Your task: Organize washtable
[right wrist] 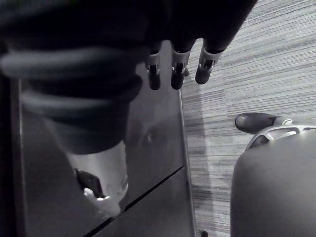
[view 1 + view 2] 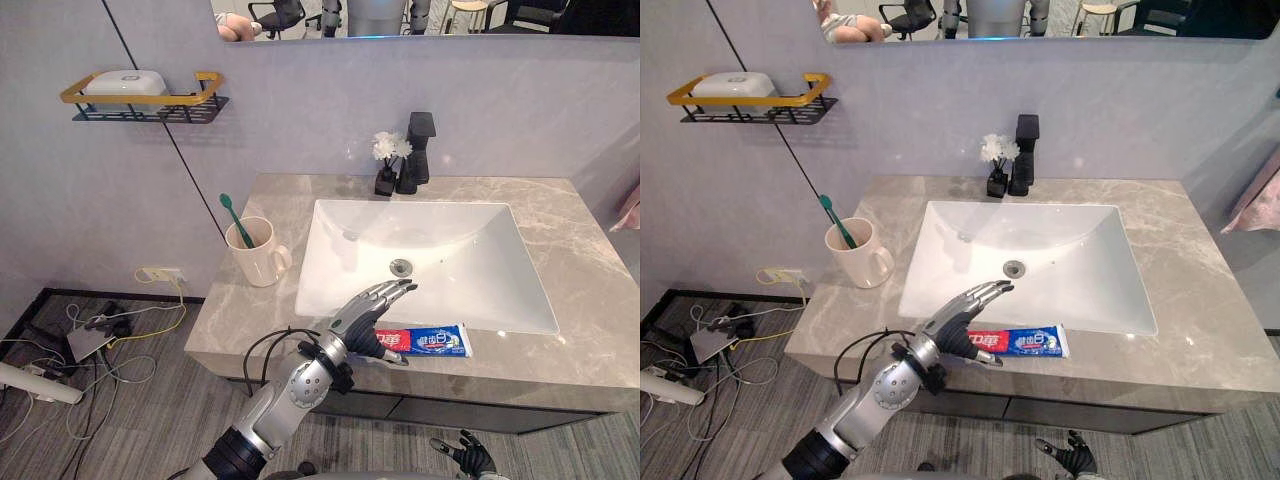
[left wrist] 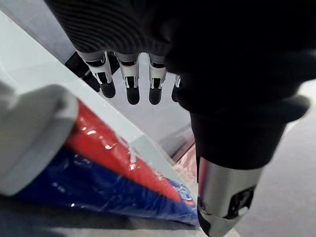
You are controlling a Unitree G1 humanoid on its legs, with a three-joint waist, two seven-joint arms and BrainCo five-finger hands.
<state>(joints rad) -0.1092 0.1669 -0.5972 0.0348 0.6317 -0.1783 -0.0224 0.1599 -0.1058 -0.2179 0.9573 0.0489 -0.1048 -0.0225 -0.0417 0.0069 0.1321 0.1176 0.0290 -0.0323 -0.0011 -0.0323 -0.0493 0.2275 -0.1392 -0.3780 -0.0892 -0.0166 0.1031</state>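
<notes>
One toothpaste tube (image 2: 430, 341) lies crosswise just under our left hand (image 2: 372, 305), its long axis running out to the palm's right; we read the fingers as straight, loosely together and clasping nothing, while the slack-fingered right hand (image 2: 466, 456) hangs well below.

A black wire shelf (image 2: 145, 103) with a gold rail is fixed to the wall, up and to the left of the counter (image 2: 580, 250). It carries a white block (image 2: 124, 84). A mirror (image 2: 420, 18) runs along the top of the wall and reflects office chairs. A black tap (image 2: 418, 150) stands at the counter's back edge. A dark vase (image 2: 385, 182) of white flowers (image 2: 391, 146) is just beside it, on its left. A socket (image 2: 160, 274) sits low on the left wall. Loose cables (image 2: 110, 340) lie tangled on the grey floor (image 2: 150, 420) below. Pink cloth (image 2: 628, 210) hangs at far right.
</notes>
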